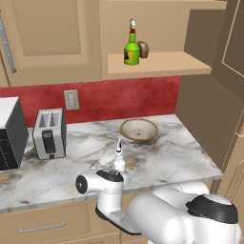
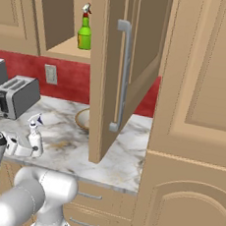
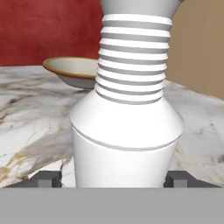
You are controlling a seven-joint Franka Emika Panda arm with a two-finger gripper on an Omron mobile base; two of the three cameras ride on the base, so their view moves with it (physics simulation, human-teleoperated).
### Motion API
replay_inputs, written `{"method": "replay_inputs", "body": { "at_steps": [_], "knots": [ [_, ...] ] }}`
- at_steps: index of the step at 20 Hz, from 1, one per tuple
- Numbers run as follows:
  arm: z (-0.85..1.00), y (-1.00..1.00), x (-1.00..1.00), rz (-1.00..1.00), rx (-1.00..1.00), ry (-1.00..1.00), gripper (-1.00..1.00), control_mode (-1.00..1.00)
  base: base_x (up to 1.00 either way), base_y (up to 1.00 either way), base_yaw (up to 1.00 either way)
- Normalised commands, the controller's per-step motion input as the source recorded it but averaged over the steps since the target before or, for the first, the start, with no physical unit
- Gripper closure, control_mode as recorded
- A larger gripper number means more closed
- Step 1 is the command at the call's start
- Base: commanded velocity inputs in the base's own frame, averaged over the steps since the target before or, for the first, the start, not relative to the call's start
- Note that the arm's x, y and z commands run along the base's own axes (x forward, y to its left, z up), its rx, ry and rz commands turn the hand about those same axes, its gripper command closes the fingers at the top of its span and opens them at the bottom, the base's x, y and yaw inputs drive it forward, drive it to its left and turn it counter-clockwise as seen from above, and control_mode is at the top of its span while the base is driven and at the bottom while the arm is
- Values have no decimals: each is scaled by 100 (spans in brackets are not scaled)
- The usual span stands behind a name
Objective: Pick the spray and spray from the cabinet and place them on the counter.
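Your gripper [image 3: 112,178] stands released around the white bottle [image 1: 118,161] on the desk [image 1: 171,152], while the light, tippy green bottle [image 1: 132,49] waits on the cabinet shelf [image 1: 167,63] above; grasp its stiff body.

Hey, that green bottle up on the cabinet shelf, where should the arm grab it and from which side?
Probably around the wide lower body of the green bottle, coming in level from the open front of the cabinet. It stands upright near the shelf's front edge, its neck is thin and topped by a nozzle, and a brown lump sits close behind to its right, so the fingers should straddle it carefully.
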Motion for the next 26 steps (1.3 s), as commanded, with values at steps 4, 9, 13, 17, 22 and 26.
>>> {"method": "replay_inputs", "body": {
  "at_steps": [4, 9, 13, 17, 22, 26],
  "knots": [
    [0, 0, 0, 0, 0, 0, -100, -100, 0, 0, 0],
    [0, 0, 0, 0, 0, 0, -100, -100, 0, 0, 0],
    [0, 0, 0, 0, 0, 0, -100, -100, 0, 0, 0],
    [0, 0, -5, 0, 0, 0, -100, -100, 0, 0, 0],
    [0, 12, -14, -1, 0, 0, -100, -100, 0, 0, 0],
    [0, 19, -14, -2, 0, 0, -100, -100, 0, 0, 0]
  ]
}}
